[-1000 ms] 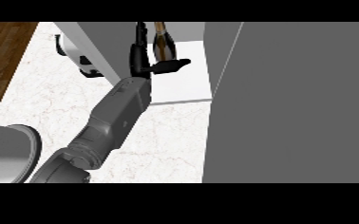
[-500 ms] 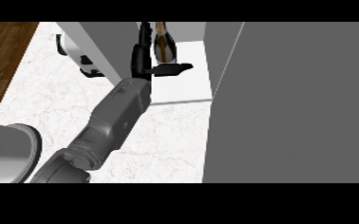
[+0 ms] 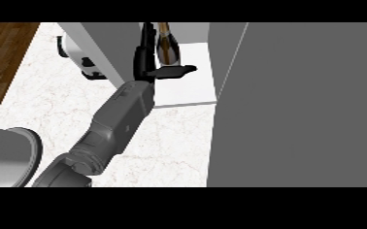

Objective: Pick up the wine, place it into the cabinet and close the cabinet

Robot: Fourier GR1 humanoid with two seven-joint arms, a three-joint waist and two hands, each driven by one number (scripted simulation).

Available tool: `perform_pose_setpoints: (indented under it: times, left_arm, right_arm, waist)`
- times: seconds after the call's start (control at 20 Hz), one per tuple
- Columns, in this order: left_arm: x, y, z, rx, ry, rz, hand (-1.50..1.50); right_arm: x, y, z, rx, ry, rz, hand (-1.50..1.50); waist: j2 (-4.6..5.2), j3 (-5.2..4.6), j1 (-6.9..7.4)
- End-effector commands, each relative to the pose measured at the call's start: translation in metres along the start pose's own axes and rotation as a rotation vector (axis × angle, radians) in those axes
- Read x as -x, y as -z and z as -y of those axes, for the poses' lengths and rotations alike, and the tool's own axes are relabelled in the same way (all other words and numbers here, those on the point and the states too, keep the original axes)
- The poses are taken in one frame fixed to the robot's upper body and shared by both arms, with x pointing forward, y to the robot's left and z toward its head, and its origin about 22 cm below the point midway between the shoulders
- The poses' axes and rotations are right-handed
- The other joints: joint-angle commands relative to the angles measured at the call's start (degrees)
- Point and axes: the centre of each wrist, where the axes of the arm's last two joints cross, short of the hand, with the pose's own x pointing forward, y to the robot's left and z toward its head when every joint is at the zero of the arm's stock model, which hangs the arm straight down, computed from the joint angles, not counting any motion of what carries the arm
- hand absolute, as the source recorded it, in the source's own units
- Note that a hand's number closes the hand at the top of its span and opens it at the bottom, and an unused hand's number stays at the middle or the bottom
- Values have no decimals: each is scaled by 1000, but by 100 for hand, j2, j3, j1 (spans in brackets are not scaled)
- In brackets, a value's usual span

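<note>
I see left hand [image 3: 152, 53] open beside wine bottle [image 3: 168, 43] | cabinet [image 3: 193, 85] shelf | risk: tipping if bumped

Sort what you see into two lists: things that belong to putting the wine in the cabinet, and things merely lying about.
Belongs to the job:
wine bottle
cabinet, its shelf under the bottle
cabinet door, open
left hand, beside the bottle

Lying about:
grey plate at the counter's left edge
white and black object behind the cabinet's side

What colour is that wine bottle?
Dark brown, nearly black: wine bottle, head view.
</note>
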Motion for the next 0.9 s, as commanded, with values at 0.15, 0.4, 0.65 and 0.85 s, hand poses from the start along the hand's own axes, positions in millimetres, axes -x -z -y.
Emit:
perform_pose_setpoints:
  times: [0.15,0.4,0.65,0.85]
  left_arm:
    - [14,-16,-12,-7,-69,-47,-150]
    - [17,-24,-12,-22,-90,-56,-150]
    - [20,-43,-4,-17,-76,-40,-150]
    - [22,-83,11,10,-91,-68,-150]
  right_arm:
    - [-8,-8,2,1,23,-3,-150]
    - [-3,1,0,8,-1,6,-150]
    - [-6,-1,-6,14,-5,2,-150]
    - [-5,-7,-9,34,-16,-1,-150]
  waist:
    - [-103,17,167]
    - [-103,16,166]
    - [-110,14,172]
    - [-155,17,332]
